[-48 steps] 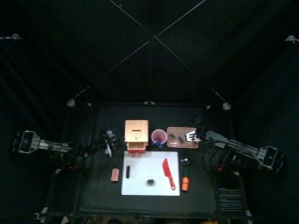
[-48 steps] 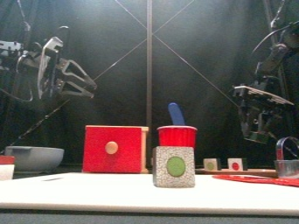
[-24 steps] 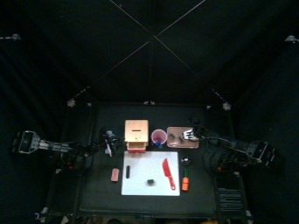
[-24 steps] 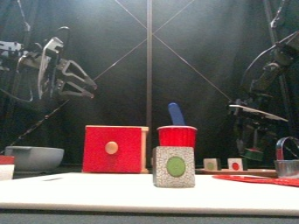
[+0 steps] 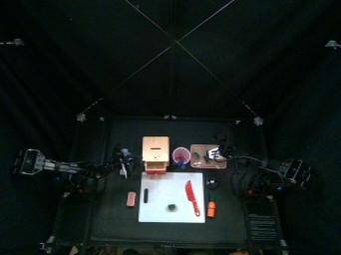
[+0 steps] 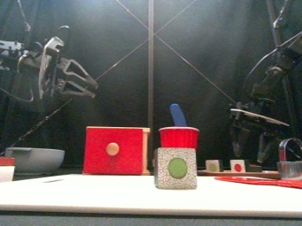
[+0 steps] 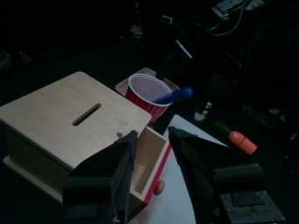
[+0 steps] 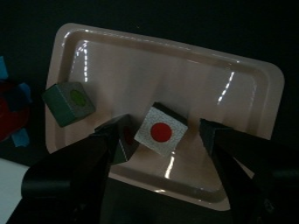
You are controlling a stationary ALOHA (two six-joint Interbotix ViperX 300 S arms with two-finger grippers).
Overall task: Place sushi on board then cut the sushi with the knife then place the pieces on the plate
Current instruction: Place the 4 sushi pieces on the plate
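On my right wrist feed the right gripper (image 8: pixel 163 128) hangs over the pink tray (image 8: pixel 233 79) with its fingers spread, one on each side of a red-dot piece (image 8: pixel 160 134) lying on the tray. I see a thin gap on both sides, so nothing is pinched. A green piece (image 8: pixel 68 100) sits on the same tray, apart from the first. From above, the white board (image 5: pixel 160 189) lies in front of the tray, and on it are the red knife (image 5: pixel 190 193) and one more sushi piece (image 6: pixel 177 168), which stands near the board's front edge. An orange toy (image 5: pixel 210 208) lies just off the board's right edge. The left gripper (image 7: pixel 156 144) is held high at the left, fingers apart and empty, looking down on the box (image 7: pixel 65 122) and the cup (image 7: pixel 146 87) with the blue knife (image 7: pixel 179 93) in it. The bowl (image 6: pixel 35 159) is at the far left of the table, the cutter (image 6: pixel 290 157) at the far right.
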